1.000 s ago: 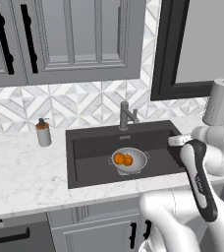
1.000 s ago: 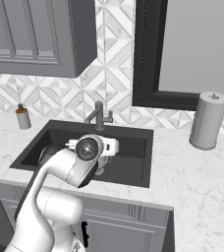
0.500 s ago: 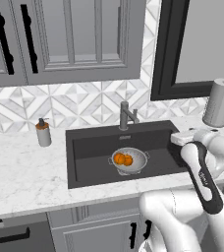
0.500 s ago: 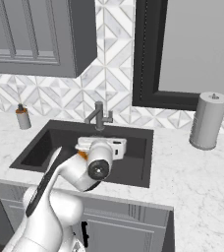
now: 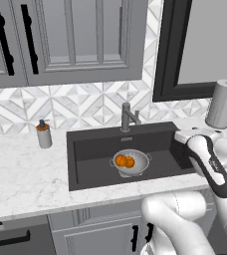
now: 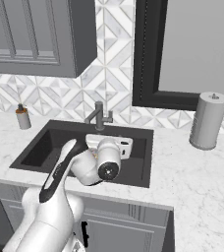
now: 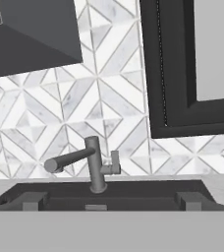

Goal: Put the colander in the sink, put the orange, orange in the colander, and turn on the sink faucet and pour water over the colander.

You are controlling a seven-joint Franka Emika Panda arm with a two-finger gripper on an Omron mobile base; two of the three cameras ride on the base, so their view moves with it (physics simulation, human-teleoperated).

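Over the last second the arm has swung its hand (image 6: 123, 147) right and back over the sink (image 5: 85, 172), turning to face the sink faucet (image 7: 95, 165); its fingers are spread wide and empty. The perforated silvery colander (image 5: 131, 162) already sits on the charcoal basin floor with both glossy round oranges (image 5: 125, 161) inside, so judging by this, only the tap remains. The faucet is matte grey metal, a short post with an angled spout and a side lever (image 7: 115, 161); no water runs.
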